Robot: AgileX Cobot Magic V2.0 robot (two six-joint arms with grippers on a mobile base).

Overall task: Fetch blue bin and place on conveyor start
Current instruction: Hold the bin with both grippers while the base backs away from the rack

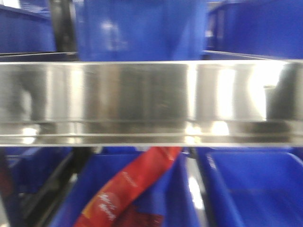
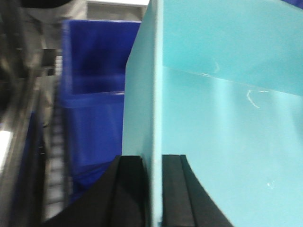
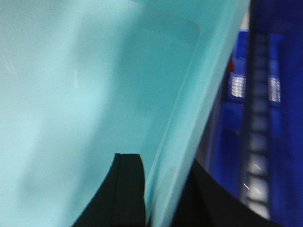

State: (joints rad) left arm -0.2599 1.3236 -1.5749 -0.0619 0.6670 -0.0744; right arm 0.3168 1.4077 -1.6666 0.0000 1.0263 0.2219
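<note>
The pale aqua blue bin (image 2: pixel 222 118) fills most of the left wrist view, and its inside (image 3: pixel 85 94) fills the right wrist view. My left gripper (image 2: pixel 152 189) is shut on the bin's left wall, one black finger on each side of it. At the other side, my right gripper (image 3: pixel 158 189) is shut on the bin's right wall, with one finger inside and the other outside the rim. Neither the bin nor the grippers show in the front view. The conveyor start is out of view.
A shiny stainless-steel rail (image 1: pixel 151 101) spans the front view close up. Dark blue crates (image 1: pixel 137 28) stand above and below it, one holding a red packet (image 1: pixel 128 187). More dark blue crates (image 2: pixel 94 94) and a roller track (image 3: pixel 258 142) flank the bin.
</note>
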